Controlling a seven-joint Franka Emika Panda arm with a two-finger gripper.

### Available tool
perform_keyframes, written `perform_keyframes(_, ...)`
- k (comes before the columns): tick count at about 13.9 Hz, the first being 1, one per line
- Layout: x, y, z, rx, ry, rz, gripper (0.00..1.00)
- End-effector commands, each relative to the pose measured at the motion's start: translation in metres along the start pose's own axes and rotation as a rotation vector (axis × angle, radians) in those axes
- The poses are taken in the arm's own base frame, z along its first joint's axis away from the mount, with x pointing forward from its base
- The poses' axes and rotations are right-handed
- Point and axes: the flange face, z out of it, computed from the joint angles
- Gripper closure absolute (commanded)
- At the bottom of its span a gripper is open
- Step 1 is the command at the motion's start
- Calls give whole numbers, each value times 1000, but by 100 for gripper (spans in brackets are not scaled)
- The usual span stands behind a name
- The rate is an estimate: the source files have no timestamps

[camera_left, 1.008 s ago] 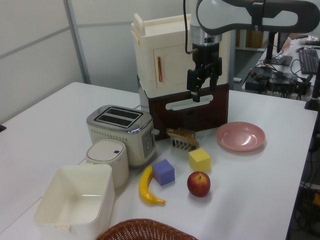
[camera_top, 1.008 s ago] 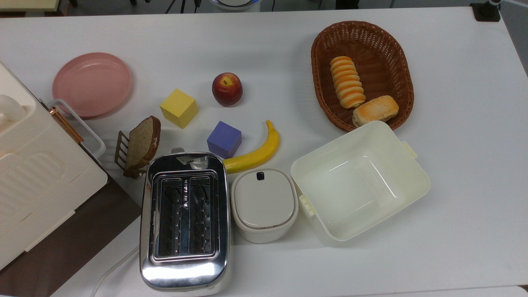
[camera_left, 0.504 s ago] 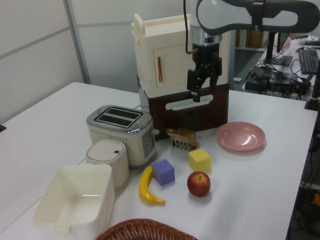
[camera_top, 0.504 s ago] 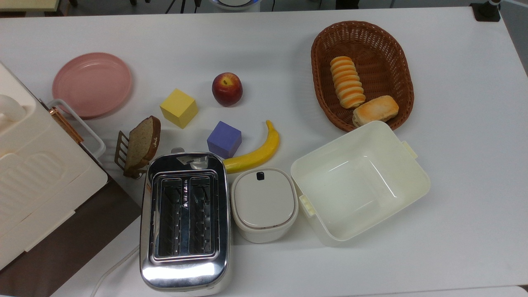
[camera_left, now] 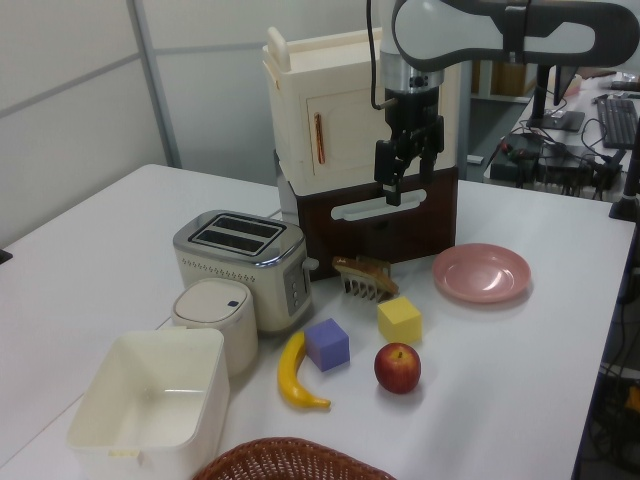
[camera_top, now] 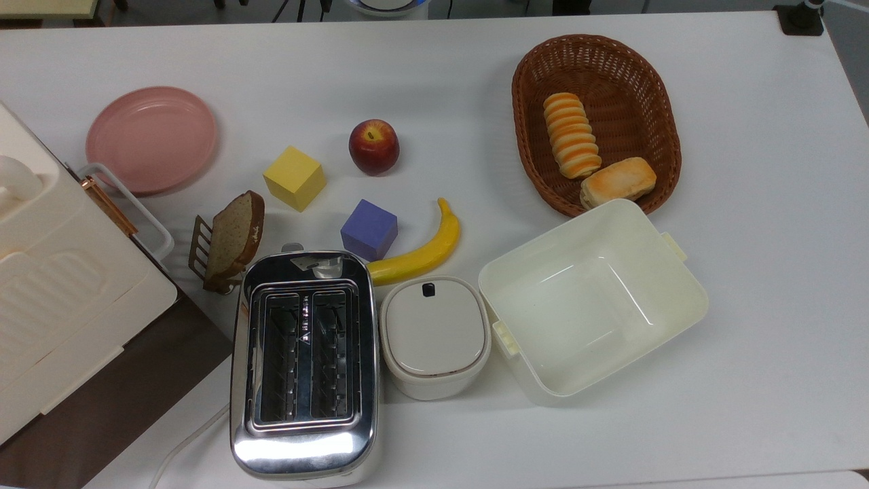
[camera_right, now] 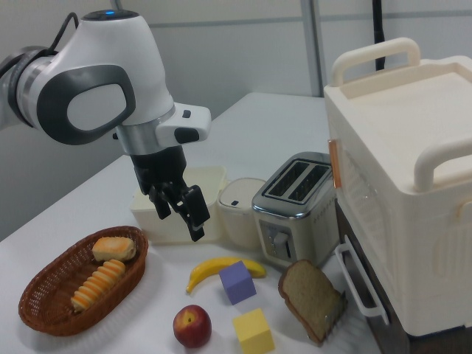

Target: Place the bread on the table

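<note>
The bread (camera_top: 571,135), a ridged loaf striped orange and cream, lies lengthwise in the brown wicker basket (camera_top: 611,58) at the top view's right. In the right view the bread (camera_right: 96,286) lies in the basket (camera_right: 40,324) at lower left. My gripper (camera_right: 181,221) hangs in the air well above the white table (camera_top: 760,204), up and to the right view's right of the basket, open and holding nothing. In the left view the gripper (camera_left: 410,185) hangs in front of the cream cabinet, far from the basket rim (camera_left: 290,455).
A golden bun (camera_top: 618,181) lies beside the loaf in the basket. An open cream bin (camera_top: 590,299) stands against the basket's near end. Banana (camera_top: 421,255), apple (camera_top: 373,146), purple cube (camera_top: 368,229), yellow cube (camera_top: 294,178), toaster (camera_top: 303,360), lidded pot (camera_top: 434,336), toast rack (camera_top: 231,238) and pink plate (camera_top: 151,138) fill the middle and left.
</note>
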Motion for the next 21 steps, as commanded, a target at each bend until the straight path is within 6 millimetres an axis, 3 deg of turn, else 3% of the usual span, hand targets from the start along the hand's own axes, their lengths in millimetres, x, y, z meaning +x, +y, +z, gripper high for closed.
perform_keyframes(1, -6, -3, 0, 7, -20, -21, 0)
perform_keyframes(13, -7, -7, -1, 11, -17, -25, 0)
perform_keyframes(16, -10, -59, 14, 6, -37, -103, 0)
perform_keyframes(19, -12, -140, 33, 13, 43, -64, 0)
perform_keyframes(21, -25, -191, 52, 19, 74, -106, 0)
